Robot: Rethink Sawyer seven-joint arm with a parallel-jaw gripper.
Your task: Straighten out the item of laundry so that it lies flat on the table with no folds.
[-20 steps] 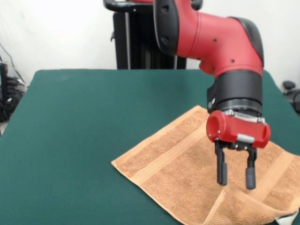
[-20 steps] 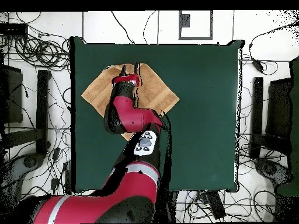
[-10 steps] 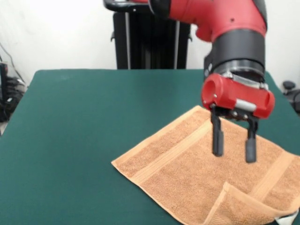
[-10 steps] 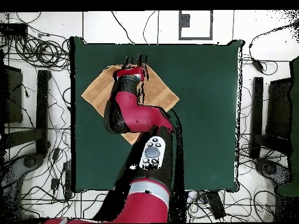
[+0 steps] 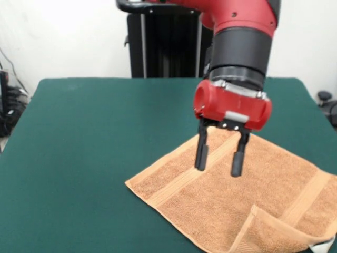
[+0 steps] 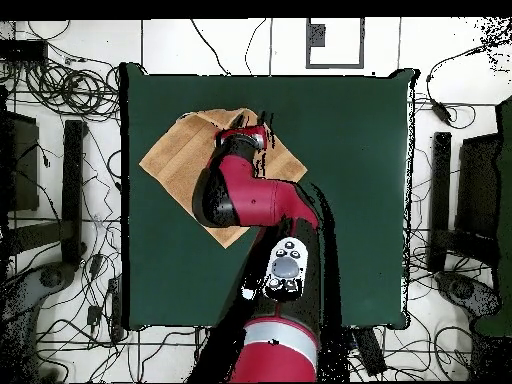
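The orange-tan towel lies spread on the dark green table at the near right, with stripe bands across it. Its near right corner is folded over onto itself, and a small white tag shows beside it. My gripper is open and empty and hangs above the towel's near left part without touching it. In the overhead view the towel is a diamond at the table's upper left. There the arm covers its middle, and the gripper is over its upper right edge.
The black pedestal stands behind the table's far edge. Cables and black stands lie on the floor round the table. The towel's right end reaches the table's near right edge.
My gripper has risen and moved left in the front view, away from the folded corner, staying open. The towel lies about as before, its corner still folded over.
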